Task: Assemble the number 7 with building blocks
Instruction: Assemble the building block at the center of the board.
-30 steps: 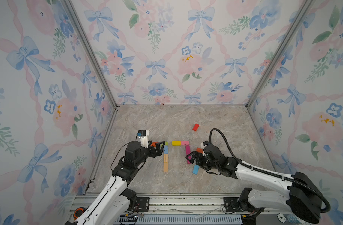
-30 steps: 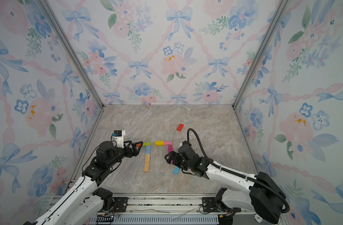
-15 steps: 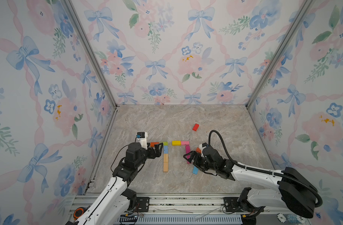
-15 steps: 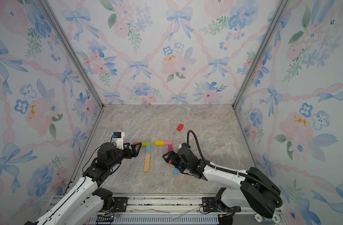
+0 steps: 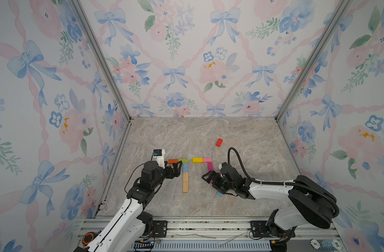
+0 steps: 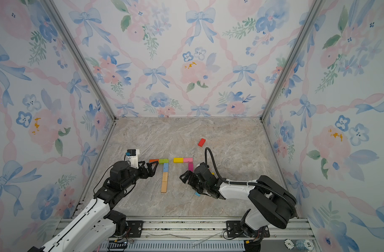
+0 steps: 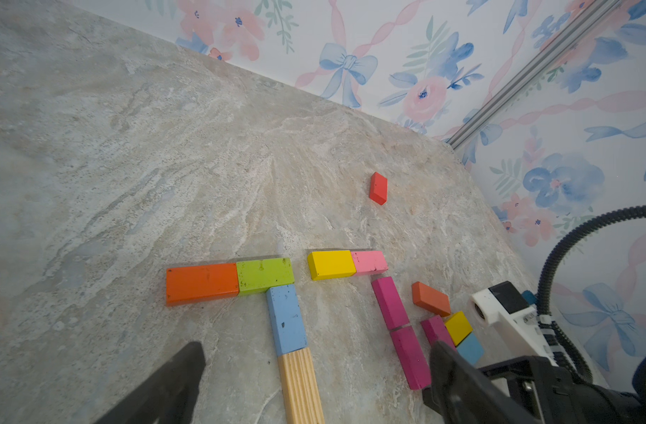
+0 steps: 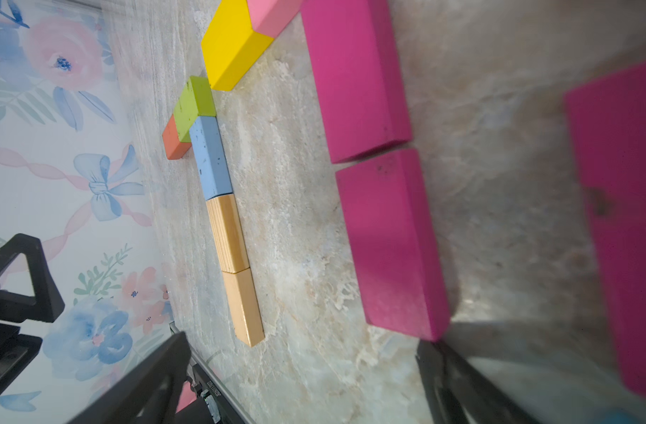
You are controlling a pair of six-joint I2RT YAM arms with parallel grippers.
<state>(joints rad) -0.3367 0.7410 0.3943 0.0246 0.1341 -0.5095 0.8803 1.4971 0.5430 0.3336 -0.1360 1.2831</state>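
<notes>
The building blocks lie flat in two figures. An orange block (image 5: 173,161) and a green block (image 5: 183,160) top a stem of a blue block (image 5: 185,167) and two wood blocks (image 5: 185,182). To the right, a yellow block (image 5: 197,160) and a pink block (image 5: 207,160) top two magenta blocks (image 7: 390,303) in line. My left gripper (image 5: 178,169) hovers open beside the blue block, empty. My right gripper (image 5: 208,177) stands open at the near end of the lower magenta block (image 8: 391,242), holding nothing.
A red block (image 5: 219,142) lies alone farther back. Loose orange (image 7: 430,298), yellow (image 7: 458,327), magenta (image 7: 436,330) and light blue (image 7: 470,348) blocks cluster right of the magenta stem, mostly under my right arm. Flowered walls (image 5: 186,65) close in three sides.
My left gripper has barely moved. My right gripper has shifted a little left along the magenta stem.
</notes>
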